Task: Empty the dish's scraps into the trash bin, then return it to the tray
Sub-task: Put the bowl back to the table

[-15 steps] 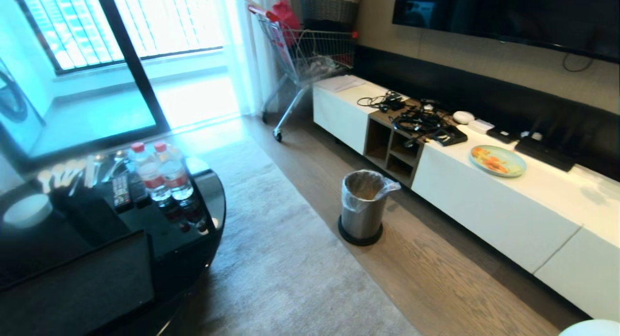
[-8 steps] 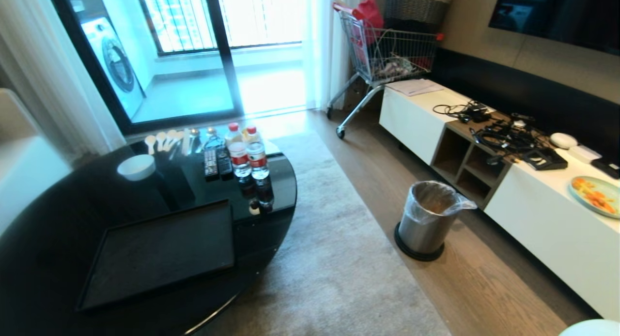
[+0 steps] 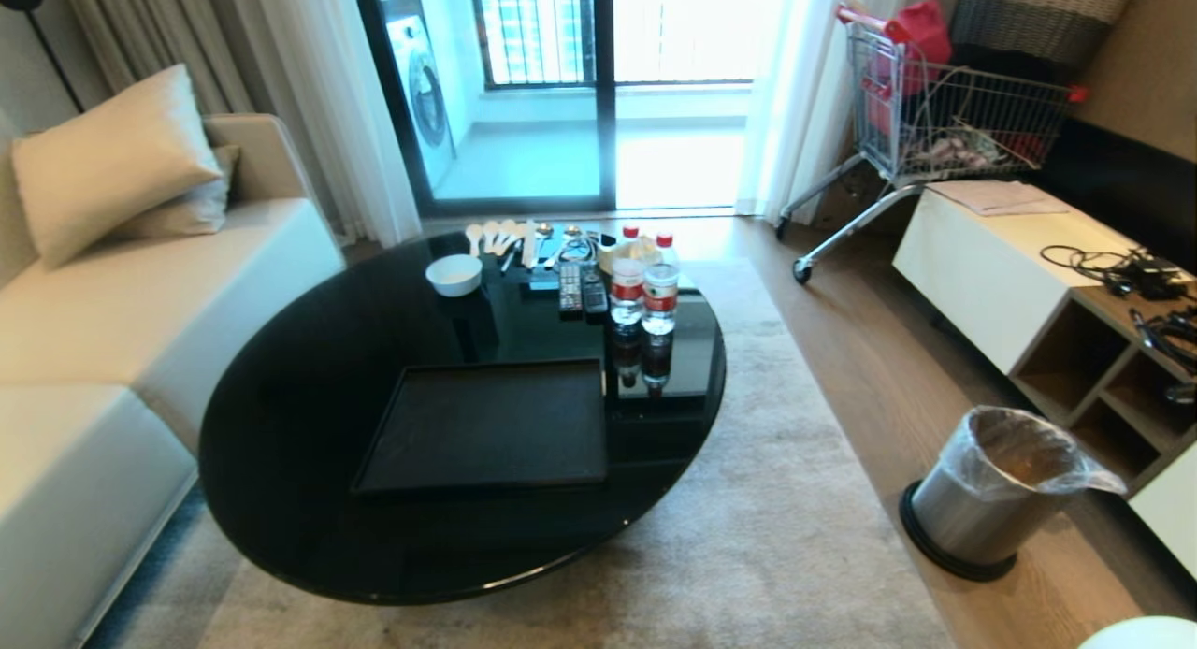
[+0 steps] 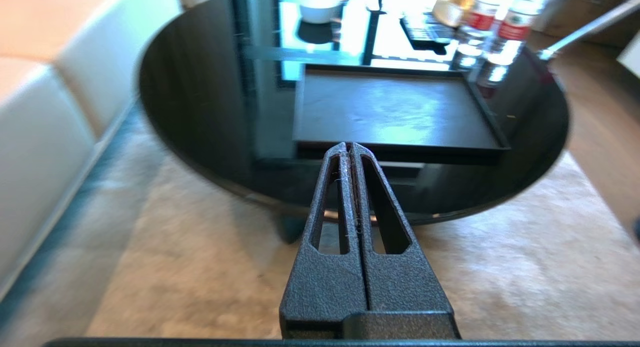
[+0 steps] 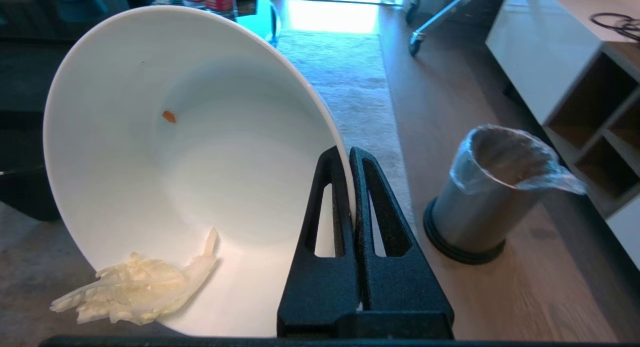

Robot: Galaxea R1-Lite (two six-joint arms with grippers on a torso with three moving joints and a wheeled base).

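My right gripper (image 5: pixel 346 154) is shut on the rim of the dish (image 5: pixel 210 162), a deep white bowl tilted on its side. A clump of pale scraps (image 5: pixel 135 287) clings near the bowl's rim, with one orange bit (image 5: pixel 169 116) farther in. Only a sliver of the dish (image 3: pixel 1141 632) shows in the head view's lower right corner. The steel trash bin (image 3: pixel 991 490), lined with a clear bag, stands on the wood floor to my right; the trash bin (image 5: pixel 492 192) is beside the bowl. The black tray (image 3: pixel 491 425) lies bare on the round black table (image 3: pixel 309 425). My left gripper (image 4: pixel 348 148) is shut and holds nothing, short of the tray (image 4: pixel 395 109).
A small white bowl (image 3: pixel 454 274), spoons, remotes and two water bottles (image 3: pixel 645 294) sit at the table's far side. A cream sofa (image 3: pixel 103 284) is at left. A white cabinet (image 3: pixel 991 266) with cables and a shopping cart (image 3: pixel 935 116) are at right. A beige rug (image 3: pixel 776 537) lies under the table.
The whole view has swung left: the table and tray have come to the centre and the bin has shifted to the right edge. The camera moved, not the things.
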